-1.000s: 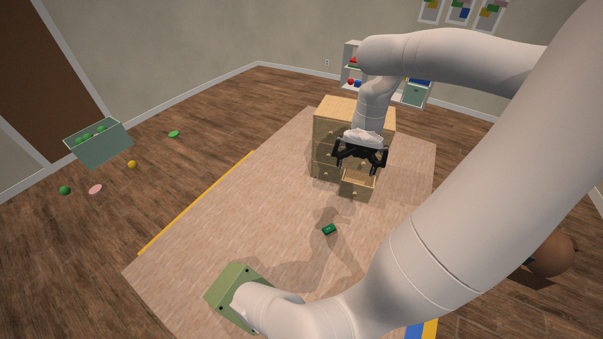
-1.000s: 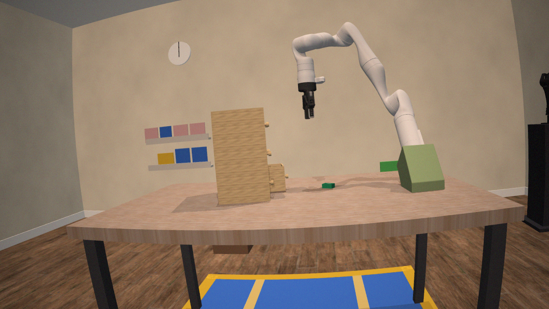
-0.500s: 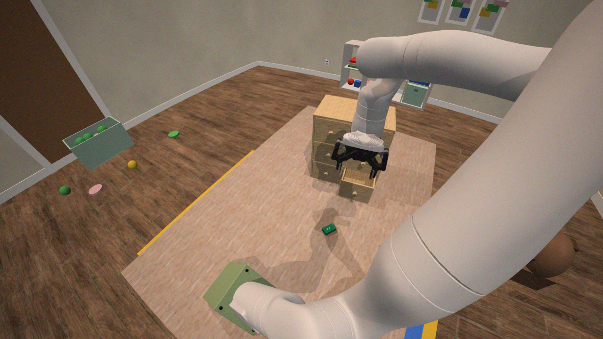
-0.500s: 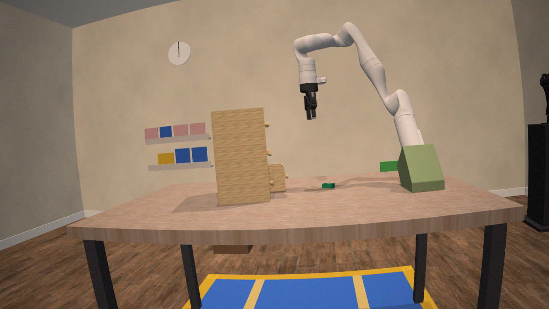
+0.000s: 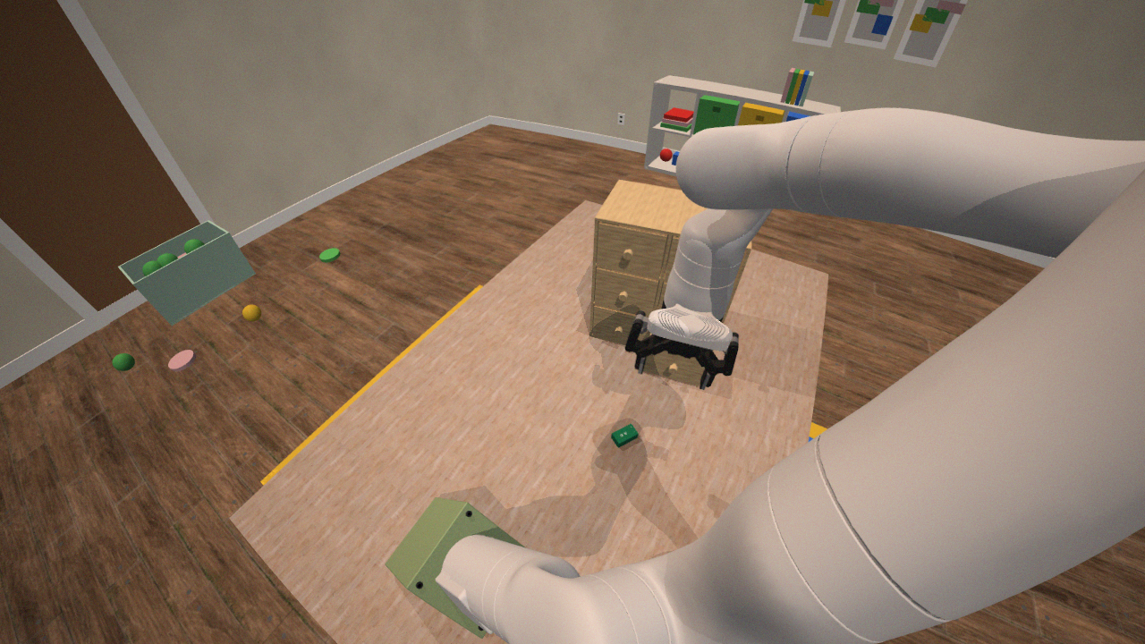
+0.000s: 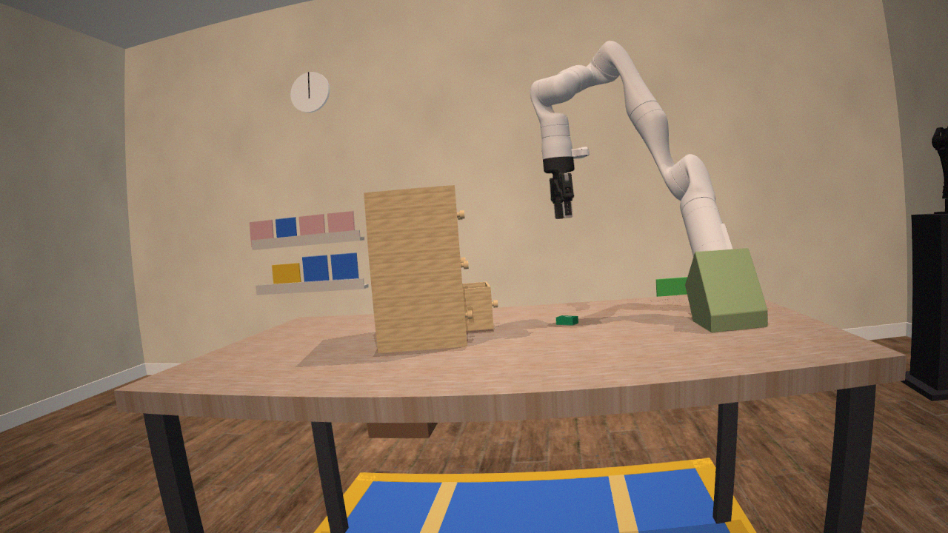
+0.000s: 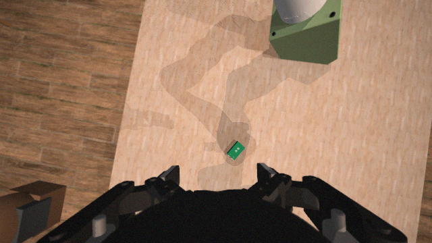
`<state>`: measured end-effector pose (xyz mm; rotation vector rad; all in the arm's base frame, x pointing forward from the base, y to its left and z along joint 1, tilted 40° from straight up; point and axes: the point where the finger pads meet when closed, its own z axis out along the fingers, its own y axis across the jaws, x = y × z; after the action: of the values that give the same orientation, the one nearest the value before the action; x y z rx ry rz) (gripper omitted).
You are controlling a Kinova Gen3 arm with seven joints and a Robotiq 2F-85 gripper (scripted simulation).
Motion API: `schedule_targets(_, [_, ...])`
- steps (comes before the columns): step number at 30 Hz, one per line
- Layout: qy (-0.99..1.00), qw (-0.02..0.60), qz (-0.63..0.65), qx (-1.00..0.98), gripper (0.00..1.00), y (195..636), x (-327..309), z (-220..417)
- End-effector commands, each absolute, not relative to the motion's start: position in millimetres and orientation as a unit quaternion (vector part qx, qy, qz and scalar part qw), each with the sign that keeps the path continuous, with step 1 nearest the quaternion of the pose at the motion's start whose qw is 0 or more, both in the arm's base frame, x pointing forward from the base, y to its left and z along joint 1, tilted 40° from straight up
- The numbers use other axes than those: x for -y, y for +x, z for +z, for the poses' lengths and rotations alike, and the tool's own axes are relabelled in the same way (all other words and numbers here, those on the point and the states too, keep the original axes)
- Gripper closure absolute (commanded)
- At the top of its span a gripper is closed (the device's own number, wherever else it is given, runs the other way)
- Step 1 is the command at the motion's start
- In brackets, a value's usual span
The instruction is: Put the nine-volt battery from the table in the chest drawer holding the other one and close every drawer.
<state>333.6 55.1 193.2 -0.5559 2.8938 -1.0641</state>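
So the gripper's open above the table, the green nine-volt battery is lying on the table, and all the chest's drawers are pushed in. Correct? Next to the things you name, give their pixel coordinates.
Not quite: one bottom drawer (image 5: 674, 368) (image 6: 480, 309) of the chest (image 5: 640, 199) (image 6: 416, 272) stands pulled out, as the exterior view shows. The rest holds: gripper (image 5: 672, 377) (image 6: 563, 217) (image 7: 218, 173) open above the table, green nine-volt battery (image 5: 624, 435) (image 6: 566, 320) (image 7: 235, 150) lying on it.

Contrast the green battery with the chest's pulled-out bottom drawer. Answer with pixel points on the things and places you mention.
The battery (image 5: 624, 436) (image 6: 566, 320) (image 7: 235, 150) is green; the drawer (image 5: 661, 369) (image 6: 480, 309) is pale wood. The battery is small; the drawer is far larger. The battery lies loose on the table (image 5: 384, 480) (image 6: 503, 397) (image 7: 371, 135); the drawer juts from the chest (image 5: 640, 204) (image 6: 417, 272). Both look boxy.
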Motion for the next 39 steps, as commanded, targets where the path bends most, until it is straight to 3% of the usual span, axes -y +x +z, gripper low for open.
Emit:
schedule_targets(1, [-0.173, 0.013, -0.337, -0.925, 0.00, 322, -41, 194])
schedule_targets(25, [-0.170, 0.020, -0.350, -0.921, 0.00, 317, -24, 191])
schedule_targets(39, [-0.154, 0.088, -0.407, -0.896, 0.00, 352, 15, 200])
